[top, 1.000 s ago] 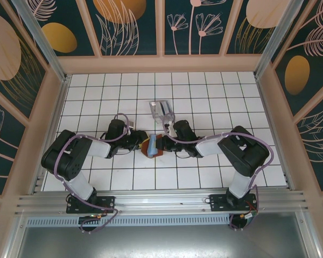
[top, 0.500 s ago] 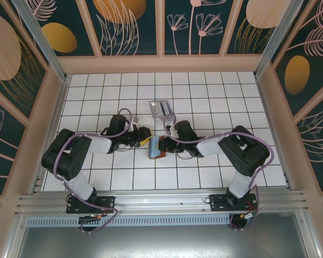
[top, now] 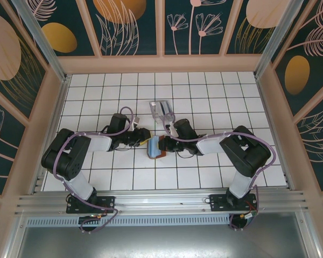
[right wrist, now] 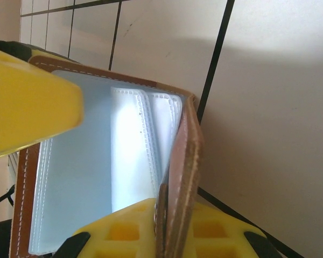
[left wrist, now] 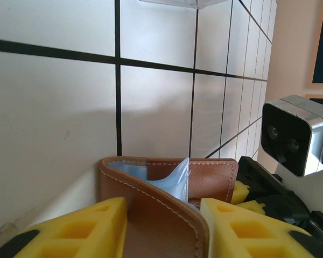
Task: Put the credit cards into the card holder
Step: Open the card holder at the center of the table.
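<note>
The reddish-brown card holder stands partly open on the tiles between my two grippers. My right gripper is shut on the edge of its cover, beside the pale blue sleeves. From the other side my left gripper stands open, with the curved cover flap lying in the gap between its yellow pads. The credit cards, bluish and pale, sit in a clear tray just beyond the holder.
The clear tray lies one tile beyond the grippers, and its edge shows in the left wrist view. The right wrist camera sits close behind the holder. Wooden walls frame the tiled floor.
My left gripper has shifted slightly toward the far side and its jaws have spread. The holder has moved a little to the right. My right gripper keeps its pinch on the cover.
</note>
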Controlling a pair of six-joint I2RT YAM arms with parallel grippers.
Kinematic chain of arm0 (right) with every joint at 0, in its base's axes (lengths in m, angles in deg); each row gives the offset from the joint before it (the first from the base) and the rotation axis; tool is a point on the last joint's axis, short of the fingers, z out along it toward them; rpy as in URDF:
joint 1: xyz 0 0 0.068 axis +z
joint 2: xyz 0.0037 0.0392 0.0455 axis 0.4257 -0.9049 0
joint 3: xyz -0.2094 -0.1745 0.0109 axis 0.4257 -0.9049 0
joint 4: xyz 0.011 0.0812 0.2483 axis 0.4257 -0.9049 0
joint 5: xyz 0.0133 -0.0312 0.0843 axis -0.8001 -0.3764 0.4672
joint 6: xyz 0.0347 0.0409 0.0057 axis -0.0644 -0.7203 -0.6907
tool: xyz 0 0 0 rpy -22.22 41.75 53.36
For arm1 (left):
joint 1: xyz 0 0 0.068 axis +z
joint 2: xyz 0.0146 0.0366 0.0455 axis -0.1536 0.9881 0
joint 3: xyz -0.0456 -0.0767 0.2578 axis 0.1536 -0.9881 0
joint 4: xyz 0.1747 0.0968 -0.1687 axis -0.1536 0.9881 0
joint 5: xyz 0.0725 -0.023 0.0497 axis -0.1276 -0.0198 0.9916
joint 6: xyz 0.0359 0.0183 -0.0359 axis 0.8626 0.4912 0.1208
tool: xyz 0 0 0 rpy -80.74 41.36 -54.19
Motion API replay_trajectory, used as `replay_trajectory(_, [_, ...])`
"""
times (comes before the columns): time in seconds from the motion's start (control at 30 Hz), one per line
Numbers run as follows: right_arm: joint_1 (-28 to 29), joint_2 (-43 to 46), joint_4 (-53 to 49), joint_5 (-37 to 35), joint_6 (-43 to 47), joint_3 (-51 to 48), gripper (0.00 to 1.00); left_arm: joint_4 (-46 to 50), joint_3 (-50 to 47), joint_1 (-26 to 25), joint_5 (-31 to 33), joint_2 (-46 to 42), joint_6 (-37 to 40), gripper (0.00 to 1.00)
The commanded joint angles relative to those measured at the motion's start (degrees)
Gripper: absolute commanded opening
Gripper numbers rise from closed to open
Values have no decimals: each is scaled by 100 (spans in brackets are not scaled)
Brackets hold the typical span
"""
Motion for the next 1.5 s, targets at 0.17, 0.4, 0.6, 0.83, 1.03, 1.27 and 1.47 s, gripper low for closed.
replay_trajectory(0.17, [-197,-15,-83,84,186,-74,0,31,-20,9,-300,-291,269,46])
replay_trajectory(0.4, [-205,-25,3,141,173,-124,0,168,-37,9,-367,-411,497,28])
replay_trajectory(0.6, [-206,-14,67,185,147,-169,0,532,40,9,-213,-354,775,23])
replay_trajectory(0.83, [-206,-17,84,193,138,-188,0,528,29,9,-253,-380,812,8])
replay_trajectory(1.03, [-206,-50,136,255,138,-199,0,507,3,9,-217,-285,854,0])
replay_trajectory(1.27, [-206,-105,364,440,103,-234,0,171,-100,9,-327,-222,675,19])
replay_trajectory(1.47, [-210,-132,382,450,78,-226,0,194,-128,9,-314,-240,697,23])
